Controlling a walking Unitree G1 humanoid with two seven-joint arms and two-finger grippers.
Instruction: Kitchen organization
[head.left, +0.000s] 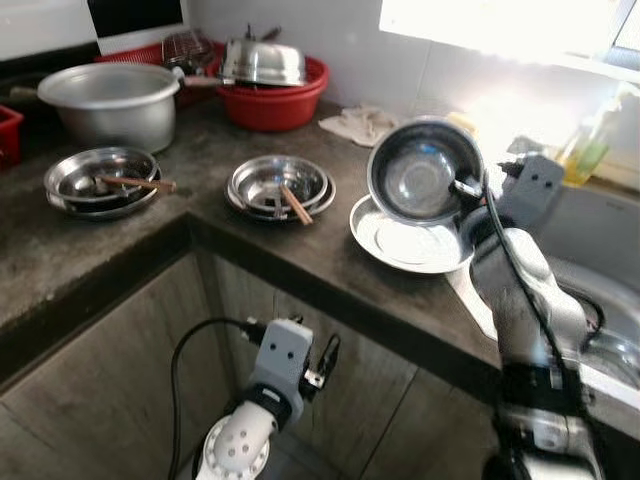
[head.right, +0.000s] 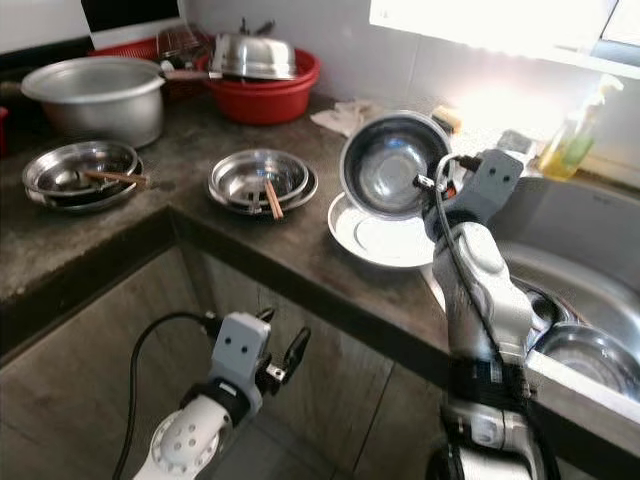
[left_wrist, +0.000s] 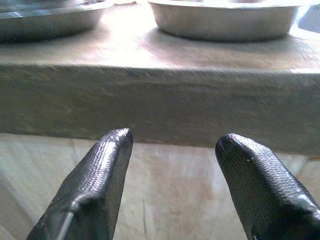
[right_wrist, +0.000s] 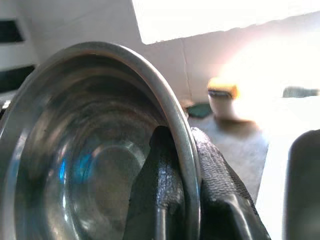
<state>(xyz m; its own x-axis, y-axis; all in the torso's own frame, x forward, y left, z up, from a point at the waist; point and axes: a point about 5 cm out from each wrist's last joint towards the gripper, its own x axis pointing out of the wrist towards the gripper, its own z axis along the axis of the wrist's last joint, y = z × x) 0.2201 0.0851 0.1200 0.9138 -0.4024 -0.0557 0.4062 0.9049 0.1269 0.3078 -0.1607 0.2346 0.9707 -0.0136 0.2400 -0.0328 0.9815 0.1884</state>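
Right gripper (head.left: 466, 189): closed on the rim of the round shiny steel bowl (head.left: 424, 170); in the right wrist view one finger (right_wrist: 159, 195) lies inside the rim, the other outside.
Bowl attitude: held up on edge, hollow facing the robot, lifted off the dark stone counter (head.left: 150, 250).
Key relation: the shallow round steel plate (head.left: 400, 243) lies directly below the gripper and the bowl, apart from them; straight down looks the shortest path to a resting place.
Other candidates: stacked steel dishes with a brown stick (head.left: 280, 186), further to the gripper's left on the counter.
Behind gripper: steel sink (head.right: 580, 330), to its right.
Left gripper (head.left: 322, 365): fingers apart, holding nothing, low beneath the counter edge, well away from the bowl.
Nearer arm: right, by judgement.
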